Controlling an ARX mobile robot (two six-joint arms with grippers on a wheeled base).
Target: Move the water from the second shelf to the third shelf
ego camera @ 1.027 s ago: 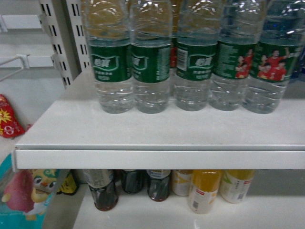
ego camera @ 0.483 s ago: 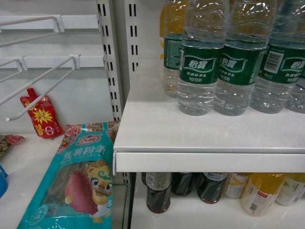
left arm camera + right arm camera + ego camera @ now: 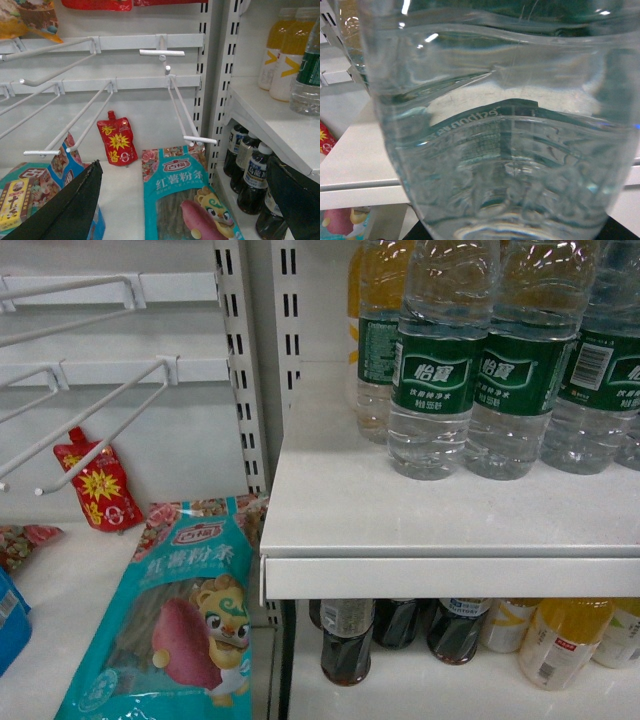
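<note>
Panning left since a second ago, my head view now takes in wire hooks (image 3: 100,420) and a teal snack bag (image 3: 180,620) beside the white shelf (image 3: 440,525). My left gripper (image 3: 185,200) hangs spread, empty. The water (image 3: 490,125) fills my right wrist view (grip state: cannot tell), apparently lifted for transfer.

Shop aisle: white slotted metal shelving uprights (image 3: 236,360), bare white wire display hooks (image 3: 187,112), a teal snack bag with a cartoon sweet potato (image 3: 180,620), rows of green-labelled clear water bottles (image 3: 440,360), dark bottles (image 3: 346,640) below.
</note>
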